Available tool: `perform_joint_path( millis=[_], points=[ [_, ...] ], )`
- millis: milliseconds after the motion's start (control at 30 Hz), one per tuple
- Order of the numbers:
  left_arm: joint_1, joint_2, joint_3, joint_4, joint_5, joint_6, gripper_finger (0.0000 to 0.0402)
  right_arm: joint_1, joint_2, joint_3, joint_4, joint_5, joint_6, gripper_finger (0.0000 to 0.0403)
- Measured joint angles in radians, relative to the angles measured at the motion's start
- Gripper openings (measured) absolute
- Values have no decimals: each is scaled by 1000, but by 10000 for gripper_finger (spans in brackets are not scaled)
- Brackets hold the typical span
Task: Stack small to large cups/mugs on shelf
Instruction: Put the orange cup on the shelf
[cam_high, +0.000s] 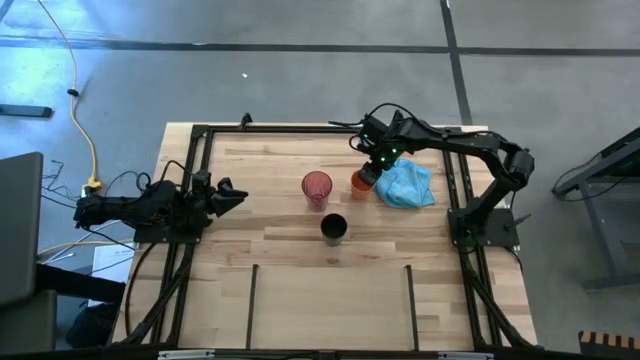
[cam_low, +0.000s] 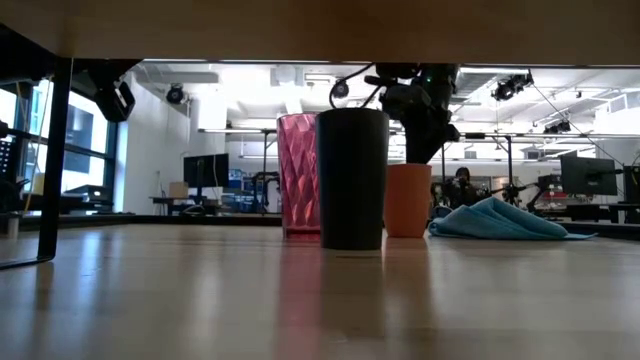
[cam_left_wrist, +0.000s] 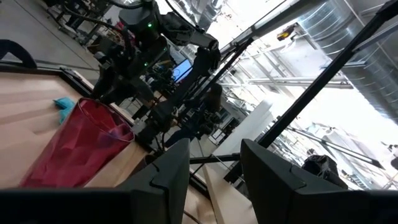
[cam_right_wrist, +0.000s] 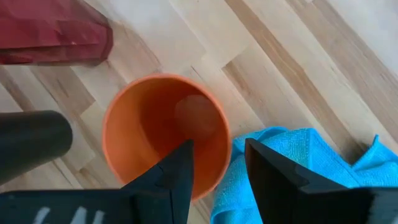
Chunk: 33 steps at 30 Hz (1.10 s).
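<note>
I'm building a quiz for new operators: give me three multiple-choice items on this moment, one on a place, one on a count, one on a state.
1. Where is the right end effector?
A. over the orange cup
B. over the black cup
C. parked at the left table edge

2. How many cups stand on the table?
A. two
B. three
C. four

3. What state is the orange cup in?
A. tipped over
B. upright and empty
C. nested in the black cup

Key: 1 A, its fingers straddle that cup's rim beside the blue cloth. 2 B, the red-pink cup, black cup and orange. 3 B, the right wrist view shows its bare inside.
</note>
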Motion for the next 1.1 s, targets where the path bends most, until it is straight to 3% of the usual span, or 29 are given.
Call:
perform_joint_path(
  millis=[1100],
  points=[
    [0, 0, 0, -21, -3, -1, 134, -1, 46, 0, 31, 17, 21, 113]
  ],
)
